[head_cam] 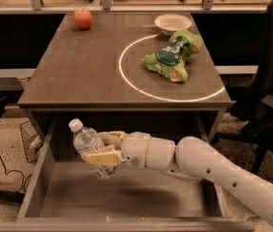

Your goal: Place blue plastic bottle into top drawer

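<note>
The blue plastic bottle [89, 147] is clear with a white cap and tilts with its cap to the upper left. My gripper [103, 148] is shut on the bottle's body, one finger in front and one behind it. It holds the bottle above the left half of the open top drawer [141, 193], clear of the bare grey bottom. My white arm reaches in from the lower right across the drawer.
On the desk top [78, 71] stand a red apple [83, 19] at the back left, a white bowl [173, 22] at the back right and a green chip bag [174, 55] inside a white ring. A black office chair [272, 100] stands to the right.
</note>
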Available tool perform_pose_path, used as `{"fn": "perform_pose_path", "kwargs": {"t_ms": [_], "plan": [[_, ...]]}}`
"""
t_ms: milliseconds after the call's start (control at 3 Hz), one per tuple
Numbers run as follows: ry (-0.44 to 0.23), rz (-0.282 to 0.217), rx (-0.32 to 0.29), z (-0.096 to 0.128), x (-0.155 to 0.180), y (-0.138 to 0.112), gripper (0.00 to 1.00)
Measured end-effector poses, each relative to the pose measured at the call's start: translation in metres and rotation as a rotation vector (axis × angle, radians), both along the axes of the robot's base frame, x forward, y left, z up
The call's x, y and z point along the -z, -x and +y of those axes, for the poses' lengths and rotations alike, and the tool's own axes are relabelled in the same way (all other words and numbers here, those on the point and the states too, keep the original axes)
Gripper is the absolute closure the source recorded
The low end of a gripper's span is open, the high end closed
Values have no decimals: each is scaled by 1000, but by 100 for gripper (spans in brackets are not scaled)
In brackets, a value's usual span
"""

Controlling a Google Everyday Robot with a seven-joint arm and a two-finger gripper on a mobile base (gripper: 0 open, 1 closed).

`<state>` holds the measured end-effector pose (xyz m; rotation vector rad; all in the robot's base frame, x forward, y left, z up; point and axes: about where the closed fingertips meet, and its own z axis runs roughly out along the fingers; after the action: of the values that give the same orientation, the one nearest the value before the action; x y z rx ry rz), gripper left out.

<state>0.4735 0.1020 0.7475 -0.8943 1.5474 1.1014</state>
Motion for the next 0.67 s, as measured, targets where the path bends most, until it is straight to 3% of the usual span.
{"fn": "perform_pose_path", "kwargs": {"t_ms": [667], "plan": [[-47,-1,2,4,14,-1,100]]}}
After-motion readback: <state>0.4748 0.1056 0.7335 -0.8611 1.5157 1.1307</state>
